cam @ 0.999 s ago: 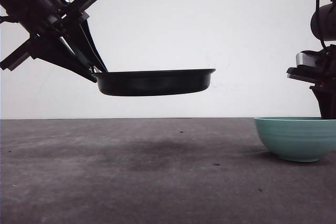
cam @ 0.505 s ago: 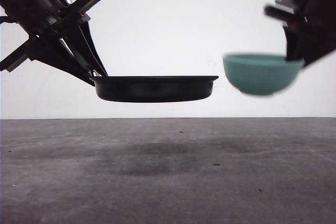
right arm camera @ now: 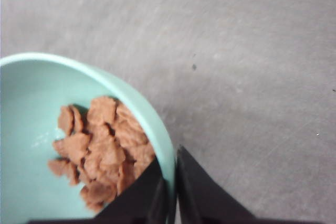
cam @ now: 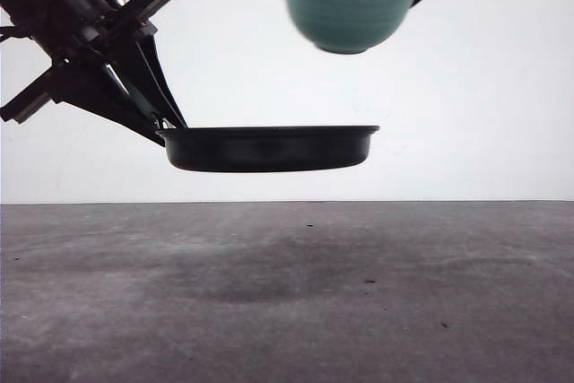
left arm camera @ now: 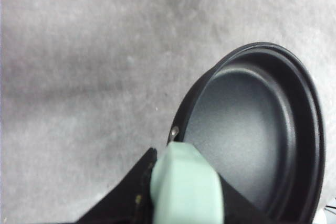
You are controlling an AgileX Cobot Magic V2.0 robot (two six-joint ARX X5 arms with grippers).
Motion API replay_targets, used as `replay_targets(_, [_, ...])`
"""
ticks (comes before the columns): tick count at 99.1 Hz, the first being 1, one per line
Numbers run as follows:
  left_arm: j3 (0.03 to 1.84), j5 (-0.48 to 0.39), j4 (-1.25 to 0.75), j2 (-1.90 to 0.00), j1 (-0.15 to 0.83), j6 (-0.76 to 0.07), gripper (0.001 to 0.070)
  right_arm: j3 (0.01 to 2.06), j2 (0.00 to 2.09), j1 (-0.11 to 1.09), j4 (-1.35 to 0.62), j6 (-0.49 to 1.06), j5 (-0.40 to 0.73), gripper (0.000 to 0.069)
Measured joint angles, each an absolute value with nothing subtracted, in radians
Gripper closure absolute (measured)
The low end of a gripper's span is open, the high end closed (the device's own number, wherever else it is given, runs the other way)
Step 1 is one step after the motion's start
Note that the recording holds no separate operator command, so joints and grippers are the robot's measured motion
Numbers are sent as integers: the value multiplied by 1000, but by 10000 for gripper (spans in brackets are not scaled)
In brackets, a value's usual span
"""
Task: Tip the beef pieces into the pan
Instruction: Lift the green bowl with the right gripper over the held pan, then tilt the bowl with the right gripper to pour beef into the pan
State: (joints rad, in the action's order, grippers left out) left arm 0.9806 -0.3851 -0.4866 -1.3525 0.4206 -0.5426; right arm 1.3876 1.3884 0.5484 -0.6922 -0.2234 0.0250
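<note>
The left gripper [cam: 160, 118] clamps the level pan [cam: 269, 147] by its nine-o'clock handle [left arm camera: 186, 187]; the right gripper [right arm camera: 170, 195] pinches the bowl [cam: 348, 8] of beef pieces [right arm camera: 102, 150] at one o'clock above.

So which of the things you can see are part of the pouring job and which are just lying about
Part of the job:
- beef pieces, heaped in the teal bowl
- pan, empty, held up by its mint handle in the left end effector
- right end effector, clamped on the bowl's rim

Just lying about:
- nothing loose that I can see on the grey table
</note>
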Motion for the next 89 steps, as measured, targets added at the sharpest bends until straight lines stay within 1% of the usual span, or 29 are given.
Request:
replay_targets(16, [981,-385,-490,-1353,421,-543,658,1388,1390,659,-691,-194,202,681])
replay_targets(33, [981,-395,-495,-1353,421,-543,658,1381,1407,714,-678,-181,342,681])
replay_targets(41, [981,-416,-496,-1353,421,-546,658,1346,1409,739,-630,-180,423,681])
replay_targets(62, [981,-427,-508,-1353,421,-551,658,1230,1411,829,-488,-167,548,681])
replay_targets(75, [981,-427,-519,-1353,421,-551,658,1155,1412,876,-375,-125,663,681])
replay_targets(89, [981,-427,-522,-1353,421,-551,658,1116,1413,904,-295,-53,730,681])
